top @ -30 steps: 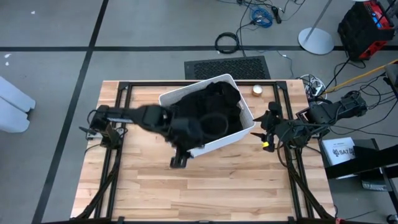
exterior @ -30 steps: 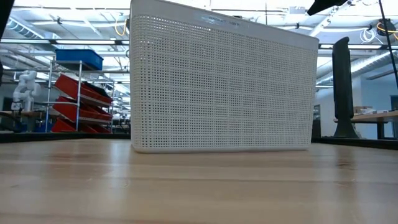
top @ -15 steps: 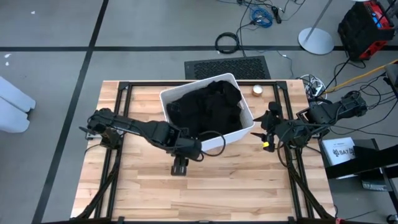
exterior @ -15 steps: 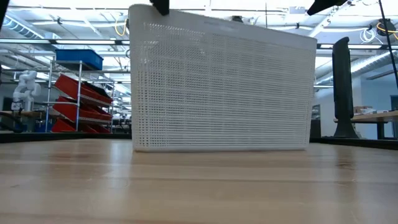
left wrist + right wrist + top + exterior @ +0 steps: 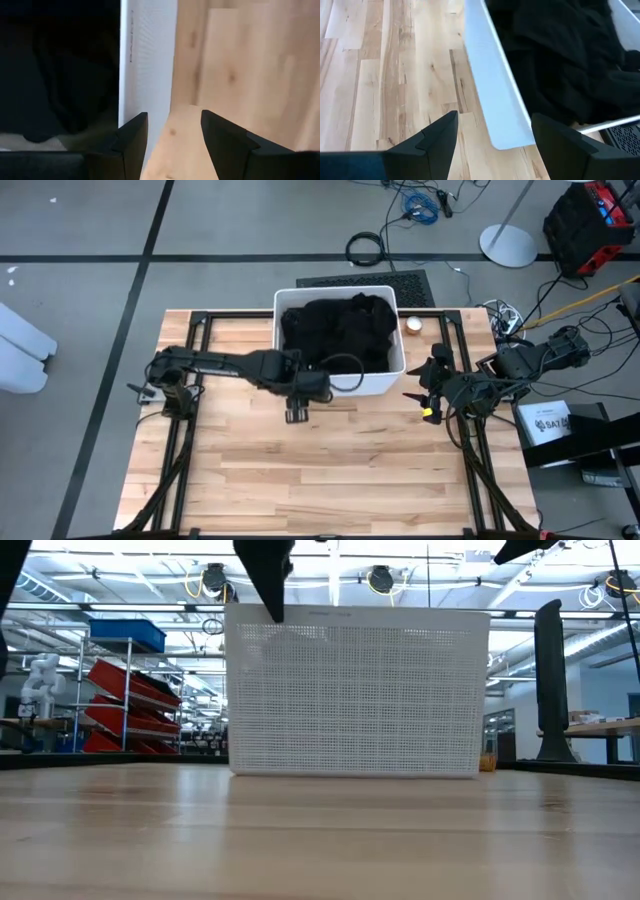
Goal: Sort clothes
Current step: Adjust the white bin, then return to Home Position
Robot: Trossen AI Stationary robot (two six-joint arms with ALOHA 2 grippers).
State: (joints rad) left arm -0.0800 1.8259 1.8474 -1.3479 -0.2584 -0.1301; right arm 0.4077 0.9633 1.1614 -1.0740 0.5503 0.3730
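Hovering spread and empty, my left gripper (image 5: 297, 412) sits at the white bin's (image 5: 345, 387) near wall; that bin has squared up and shifted back, black clothes (image 5: 335, 330) heaped inside; my right gripper (image 5: 417, 395) waits spread beside it; wooden table (image 5: 330, 470); shelving behind.

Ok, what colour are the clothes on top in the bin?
Black: the clothes filling the white bin look black, clearest in the high view.
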